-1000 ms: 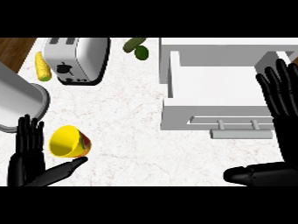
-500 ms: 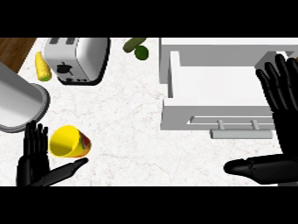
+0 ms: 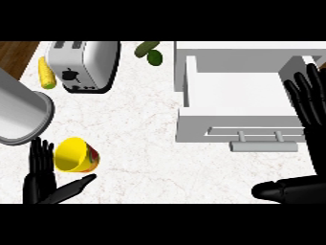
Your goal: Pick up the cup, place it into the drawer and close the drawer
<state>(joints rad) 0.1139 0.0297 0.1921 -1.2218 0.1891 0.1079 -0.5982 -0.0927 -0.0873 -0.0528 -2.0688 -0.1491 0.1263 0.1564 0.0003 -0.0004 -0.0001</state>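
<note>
A yellow cup [image 3: 76, 154] stands upright on the white marble counter at the lower left, its mouth turned upward. My left hand [image 3: 44, 177] is open just left of and below the cup, fingers straight up and thumb spread beneath it, not holding it. The white drawer [image 3: 243, 98] stands pulled open at the right, with its handle [image 3: 264, 145] at the front and nothing inside that I can see. My right hand [image 3: 319, 107] is open over the drawer's right edge, fingers straight, thumb low near the view's bottom.
A large grey cylinder [image 3: 10, 115] lies at the left edge above the cup. A silver toaster [image 3: 82, 64] stands at the back left with a yellow corn cob [image 3: 47, 72] beside it. Green vegetables [image 3: 151, 52] sit at the back centre.
My left hand has slid slightly right and down, closer to the cup. My right hand has edged a little lower over the drawer. The cup has not moved.
</note>
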